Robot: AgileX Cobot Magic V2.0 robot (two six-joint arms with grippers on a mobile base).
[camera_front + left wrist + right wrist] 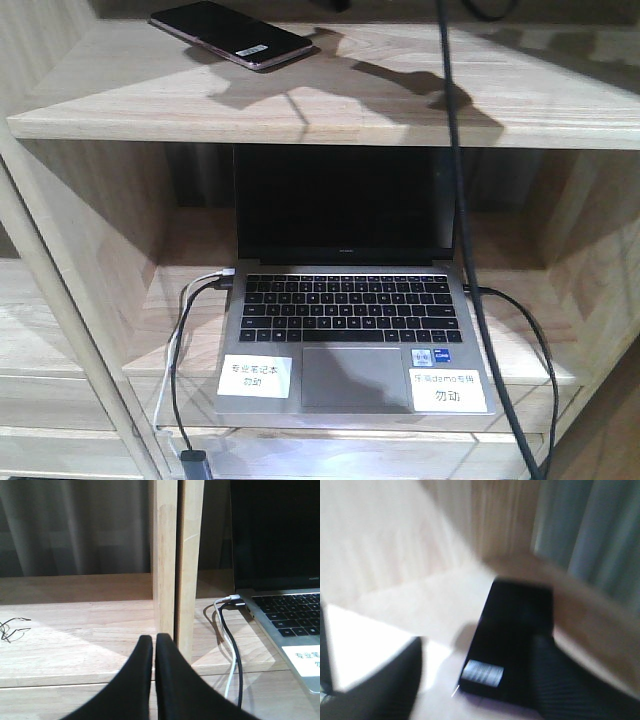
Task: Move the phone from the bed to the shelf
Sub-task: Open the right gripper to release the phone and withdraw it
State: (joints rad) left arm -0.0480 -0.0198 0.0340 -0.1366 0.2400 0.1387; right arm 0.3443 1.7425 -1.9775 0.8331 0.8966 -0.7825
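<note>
Phone: we see the phone (232,34) lying flat on the top board of the shelf (420,100), toward its left end, screen up, with a small white sticker near its front corner.
Phone, close view: the right wrist view is blurred, but we make out the phone (512,640) flat on pale wood, its sticker at the near end.
Right gripper: the right gripper (475,680) has its jaws spread apart, one finger (380,680) well left of the phone, the other at the phone's near right corner; we cannot tell whether that one touches it. Nothing is held.
Left gripper: the left gripper (154,645) shows its two black fingers pressed together, closed on nothing, low in front of a shelf upright (177,560).
Shelf: we see thick pale planks with clear grain.
Laptop: a grey laptop (345,320) stands open in the compartment under the phone's board, screen dark, two white labels on its palm rest.
Cables: a white cable (170,350) and a black cable (178,400) run from the laptop's left side; another black cable (465,230) hangs down across the front view.
Curtain: a grey curtain (70,525) hangs behind the shelf.
</note>
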